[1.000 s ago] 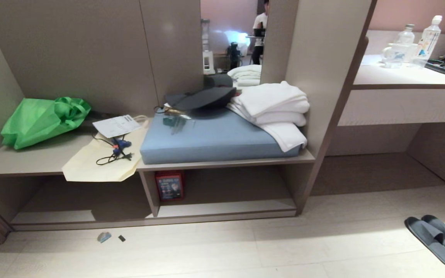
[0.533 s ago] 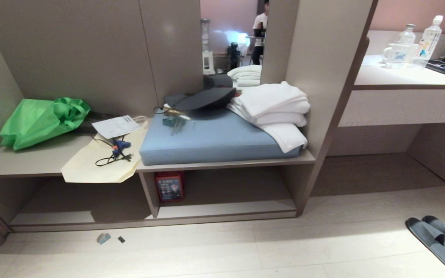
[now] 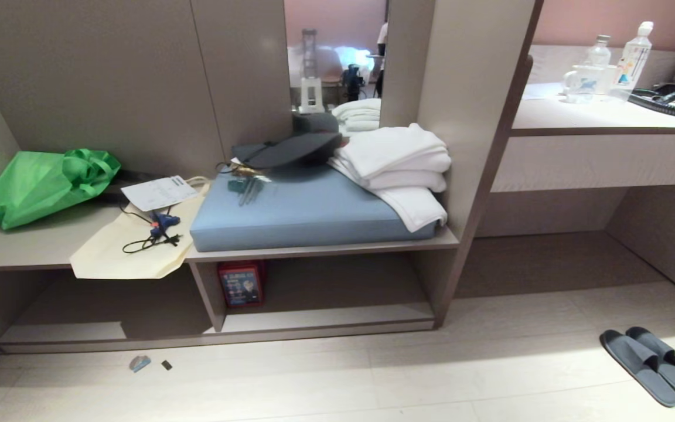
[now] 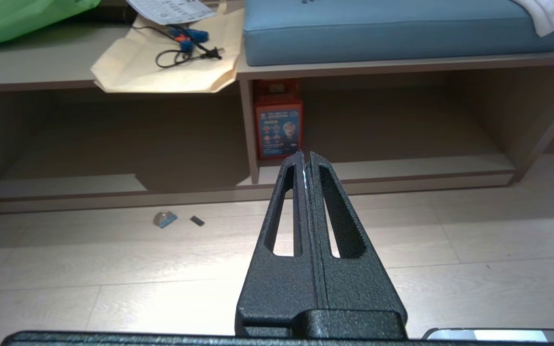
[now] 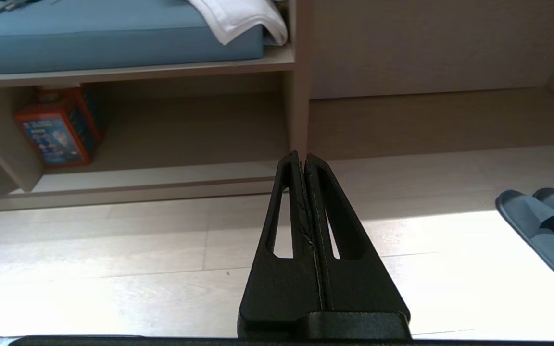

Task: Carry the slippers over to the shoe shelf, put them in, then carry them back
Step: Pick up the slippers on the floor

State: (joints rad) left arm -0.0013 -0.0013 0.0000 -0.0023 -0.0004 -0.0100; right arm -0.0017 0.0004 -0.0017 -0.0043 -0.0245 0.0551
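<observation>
Slippers [image 3: 649,366] sit paired on the floor, far right, toes pointing away-left, well apart from the shelf [image 3: 326,319]. Right gripper [image 5: 301,156] is nearer, slippers off to its right; left gripper [image 4: 305,154] points at the shelf. Both clenched, empty.

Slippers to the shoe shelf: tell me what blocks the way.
Nothing visible does. The slippers lie side by side on open floor at the right, and bare boards run from them to the shoe shelf. In its right bay only a red box stands, against the left divider.
</observation>
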